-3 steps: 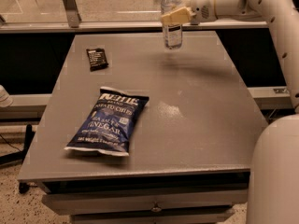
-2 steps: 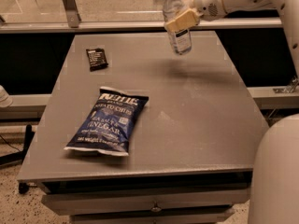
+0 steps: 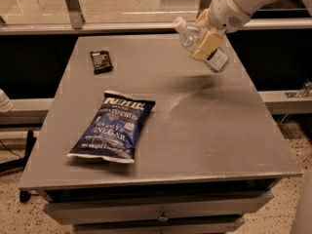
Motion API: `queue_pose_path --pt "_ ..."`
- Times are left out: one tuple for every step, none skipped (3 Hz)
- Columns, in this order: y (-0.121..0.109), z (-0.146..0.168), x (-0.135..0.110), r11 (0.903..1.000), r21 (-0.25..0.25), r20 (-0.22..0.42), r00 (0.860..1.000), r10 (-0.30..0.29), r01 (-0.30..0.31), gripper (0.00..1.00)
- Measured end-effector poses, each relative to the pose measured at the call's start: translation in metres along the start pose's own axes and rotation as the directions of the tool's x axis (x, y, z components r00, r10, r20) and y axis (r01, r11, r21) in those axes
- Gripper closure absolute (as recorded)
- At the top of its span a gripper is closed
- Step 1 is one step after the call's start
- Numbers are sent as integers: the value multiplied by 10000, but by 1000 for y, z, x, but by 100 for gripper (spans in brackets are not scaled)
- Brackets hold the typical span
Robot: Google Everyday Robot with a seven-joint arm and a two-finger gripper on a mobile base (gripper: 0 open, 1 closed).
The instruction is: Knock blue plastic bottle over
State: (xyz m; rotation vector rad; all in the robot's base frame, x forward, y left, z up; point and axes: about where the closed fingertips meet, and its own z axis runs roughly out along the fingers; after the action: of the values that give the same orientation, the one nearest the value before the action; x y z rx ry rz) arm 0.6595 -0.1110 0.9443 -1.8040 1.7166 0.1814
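Observation:
The blue plastic bottle (image 3: 218, 61), clear with a white cap, is tilted steeply at the table's far right, cap up-left and base down-right. It hangs just above the grey table (image 3: 214, 130) and casts a shadow below. My gripper (image 3: 204, 47) reaches in from the upper right. Its tan finger (image 3: 206, 42) lies across the bottle's middle, and the gripper is shut on the bottle. The far finger is hidden behind the bottle.
A dark blue chip bag (image 3: 113, 130) lies flat at the table's front left. A small black packet (image 3: 101, 62) lies at the back left. A metal rail and glass (image 3: 97, 27) run behind the table. My white arm (image 3: 243, 4) fills the upper right.
The bottle stood upright near the back edge. It has come forward and right with my gripper and now tilts strongly, base swung toward the front right.

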Motion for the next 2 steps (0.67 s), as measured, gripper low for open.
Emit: queue_pose_path --pt "38 9 11 9926 -660 -1464 9830 -1111 1024 100" --pt "74 24 16 9784 -1251 -2389 9522 -1905 1644 100"
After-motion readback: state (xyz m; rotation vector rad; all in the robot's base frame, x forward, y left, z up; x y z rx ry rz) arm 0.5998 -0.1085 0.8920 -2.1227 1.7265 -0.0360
